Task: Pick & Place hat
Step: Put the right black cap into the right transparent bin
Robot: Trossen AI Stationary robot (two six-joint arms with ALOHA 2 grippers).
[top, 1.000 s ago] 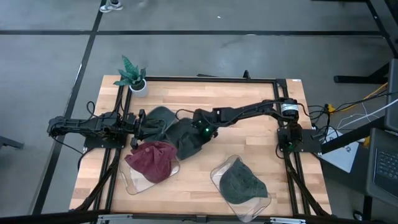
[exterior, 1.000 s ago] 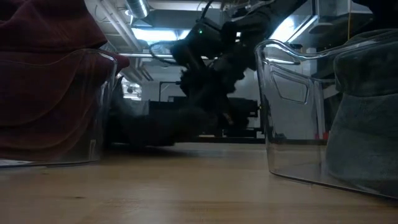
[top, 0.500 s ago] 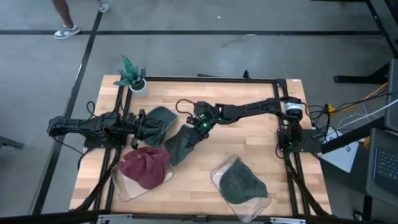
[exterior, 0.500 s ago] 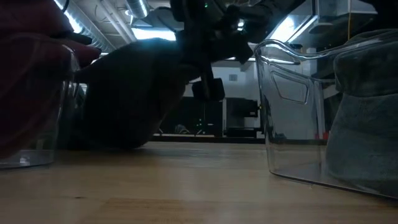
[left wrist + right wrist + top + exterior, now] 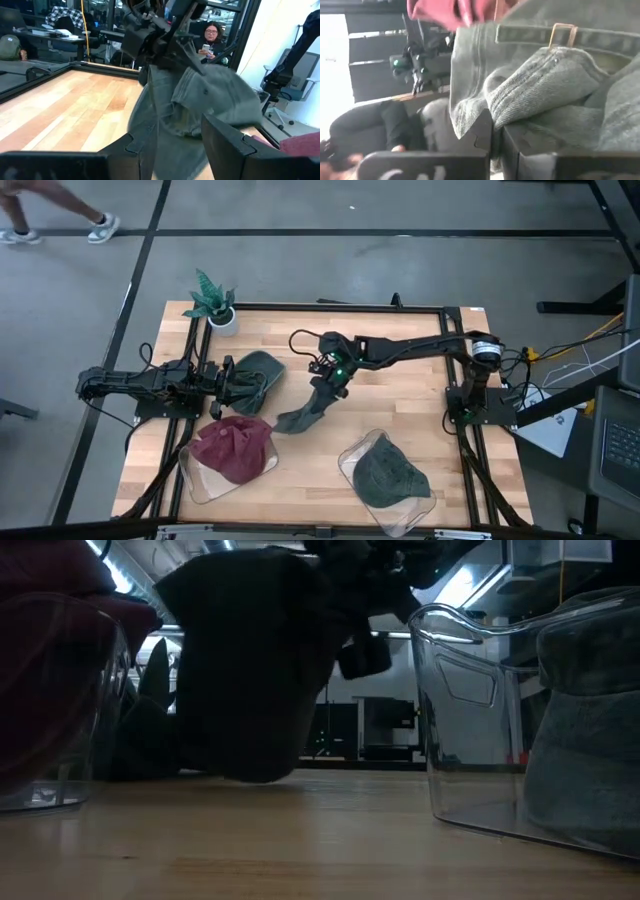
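A wooden table (image 5: 400,395) sits on a grey floor, and a small potted plant (image 5: 213,301) stands at its far left corner. From above, the right gripper (image 5: 330,377) is over the middle of the table, and a dark green hat (image 5: 306,408) hangs down from it, with its low end touching the wood. The left gripper (image 5: 222,379) waits at the left side, next to another dark hat (image 5: 255,370) lying flat. At the near left, a clear bin (image 5: 205,476) holds a red hat (image 5: 236,447). At the near right, a second clear bin (image 5: 352,457) holds a grey-green hat (image 5: 392,476). From table height, the hanging hat (image 5: 250,660) is a big dark shape between the two bins, and its bottom rests on the table. The left wrist view shows its two fingers (image 5: 227,137) partly open with nothing between them, and the hanging hat (image 5: 200,100) beyond. A person (image 5: 211,37) sits far back in the room. The right wrist view shows its fingers (image 5: 482,131) pinched almost together on folded cloth beside the hat's strap and little brass buckle (image 5: 563,33). The hat looks light, soft and floppy, so it will sag and swing. A pinch on a thick fold near the strap should hold best.
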